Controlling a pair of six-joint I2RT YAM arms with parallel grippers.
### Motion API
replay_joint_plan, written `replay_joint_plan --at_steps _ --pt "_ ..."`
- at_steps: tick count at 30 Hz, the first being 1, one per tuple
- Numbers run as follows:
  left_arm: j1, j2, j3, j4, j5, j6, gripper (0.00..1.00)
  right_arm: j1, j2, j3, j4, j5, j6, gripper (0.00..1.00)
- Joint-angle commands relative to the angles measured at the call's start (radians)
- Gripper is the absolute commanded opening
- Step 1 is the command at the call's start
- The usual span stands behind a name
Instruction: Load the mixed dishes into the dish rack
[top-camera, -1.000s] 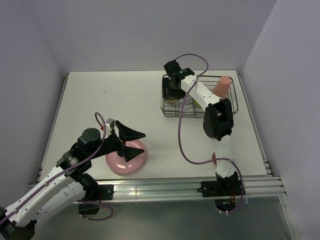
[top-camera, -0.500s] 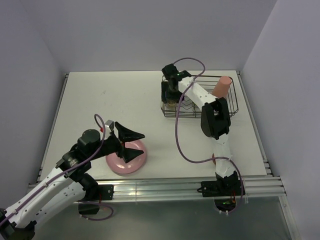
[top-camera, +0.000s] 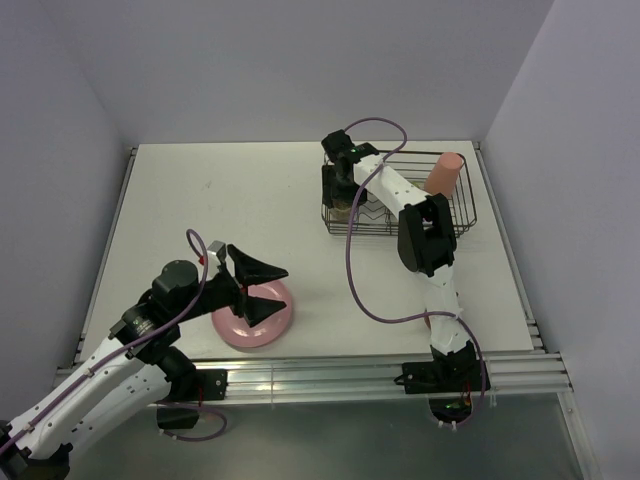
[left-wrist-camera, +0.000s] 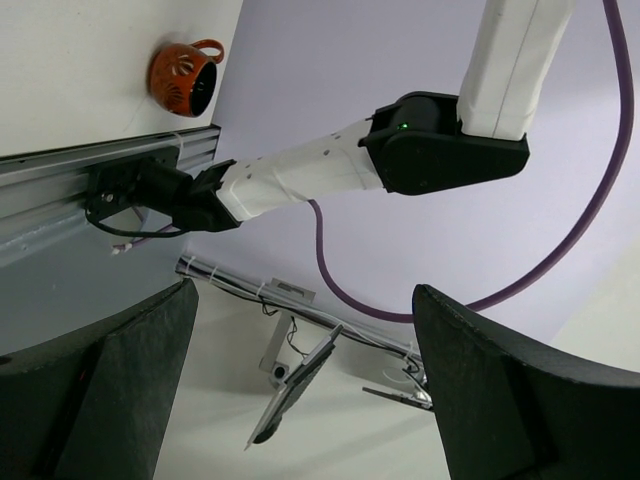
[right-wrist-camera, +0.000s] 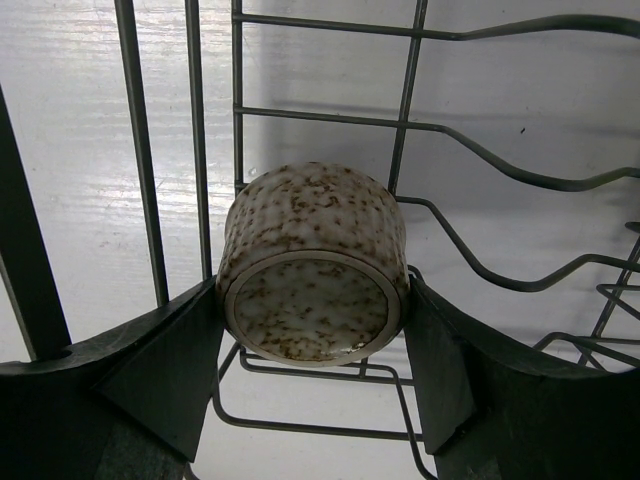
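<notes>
Table (top-camera: 250, 210), white, fills most of the overhead view. The dish rack (top-camera: 466, 222) sits at its far right corner, though the right arm crosses over the middle, so much of the inside cannot be seen. The pink plate (top-camera: 230, 325) lies flat near the front edge on the left, partly covered by the left gripper (top-camera: 283, 285), which hangs over it with its fingers spread wide and nothing between them (its own camera looks mostly past the table). The tall pink tumbler (top-camera: 445, 172) stands upright at the rack's far right end. The red mug (left-wrist-camera: 185, 78) shows clearly only in the left wrist view, on the table by the front rail near the right arm's base; from above the arm hides nearly all of it. The right gripper (right-wrist-camera: 312, 290) is down in the rack's left end, pinching the speckled cup (right-wrist-camera: 312, 262) from both sides, a round face turned toward the camera, wires beneath and behind it. Whether the cup touches the wires is unclear.
</notes>
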Motion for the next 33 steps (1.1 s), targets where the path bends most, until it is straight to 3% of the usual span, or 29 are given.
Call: replay_joint_plan --at_steps 1,4,6,8,13,20,33 --pt "0.0 0.01 0.03 -0.03 -0.016 0.021 0.95 0.014 -0.017 0.003 0.006 0.014 0.011 0.27" --pt "0.0 0.053 0.078 -0.085 0.003 0.09 0.95 0.019 -0.037 -0.001 0.012 0.012 0.013 0.43" --pt "0.0 0.094 0.124 -0.112 0.012 0.124 0.95 0.02 -0.043 0.005 0.009 0.007 0.013 0.6" --pt "0.0 0.124 0.157 -0.148 0.015 0.173 0.95 0.02 -0.043 0.017 0.006 0.007 0.013 0.69" --pt "-0.007 0.194 0.231 -0.191 0.027 0.239 0.96 0.02 -0.048 0.04 -0.006 0.021 0.004 0.74" --pt "-0.046 0.168 0.205 -0.184 0.0 0.21 0.96 0.019 -0.059 0.053 -0.006 0.021 -0.002 0.8" --pt "-0.089 0.153 0.16 -0.149 -0.019 0.172 0.96 0.02 -0.135 0.02 0.038 0.003 -0.004 0.81"
